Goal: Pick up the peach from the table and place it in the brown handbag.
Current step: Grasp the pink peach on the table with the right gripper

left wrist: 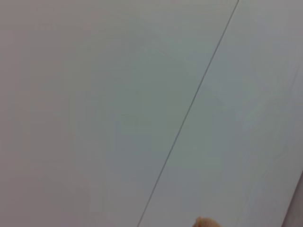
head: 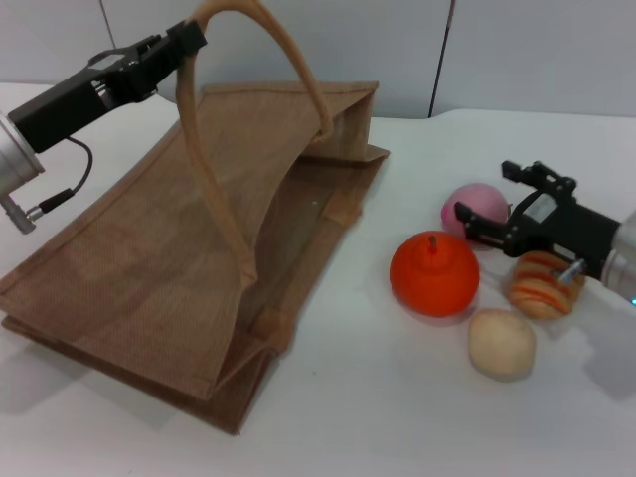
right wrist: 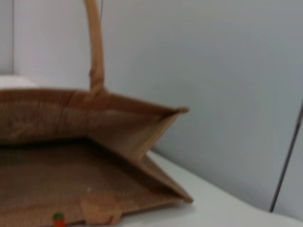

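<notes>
At three o'clock of the brown handbag [head: 149, 268] lies the peach [head: 479, 204]; the right gripper [head: 489, 209] stands open by it and should close gently. The left gripper [head: 185, 42] pinches the handle [head: 214, 179] up.

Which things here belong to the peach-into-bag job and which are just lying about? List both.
Part of the job:
- peach, on the table by the right gripper
- brown handbag, its handle held up by the left gripper

Just lying about:
- orange-red fruit
- beige ball
- striped orange item, under the right gripper's arm
</notes>
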Controlling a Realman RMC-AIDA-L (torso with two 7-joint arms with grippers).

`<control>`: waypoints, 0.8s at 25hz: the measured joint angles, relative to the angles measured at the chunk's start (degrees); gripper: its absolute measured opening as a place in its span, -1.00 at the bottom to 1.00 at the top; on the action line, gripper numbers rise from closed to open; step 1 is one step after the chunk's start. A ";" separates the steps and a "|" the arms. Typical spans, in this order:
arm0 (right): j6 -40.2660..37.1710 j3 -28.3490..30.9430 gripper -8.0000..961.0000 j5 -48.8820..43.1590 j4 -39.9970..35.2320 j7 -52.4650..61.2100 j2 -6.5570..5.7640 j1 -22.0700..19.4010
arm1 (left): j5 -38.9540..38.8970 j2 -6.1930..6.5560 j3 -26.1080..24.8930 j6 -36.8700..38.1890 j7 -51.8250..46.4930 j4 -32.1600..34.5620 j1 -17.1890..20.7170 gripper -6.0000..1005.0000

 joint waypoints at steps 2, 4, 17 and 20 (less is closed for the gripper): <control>-3.54 -1.76 0.76 -0.01 2.16 0.05 0.01 0.03 | -0.01 -0.06 0.00 -0.54 0.01 -0.02 -0.10 -0.74; -6.15 -2.96 0.76 -0.02 3.88 0.08 0.01 0.10 | -0.03 -0.08 0.00 -0.95 0.01 -0.03 -0.13 -0.74; -14.05 -3.74 0.58 0.27 6.87 0.15 0.09 0.59 | -1.09 -0.12 -0.09 -5.95 -0.34 -0.04 -0.21 -0.74; -14.69 -3.38 0.33 0.47 6.91 0.16 0.10 0.30 | -1.26 -0.08 -0.09 -6.08 -0.45 -0.04 -0.15 -0.74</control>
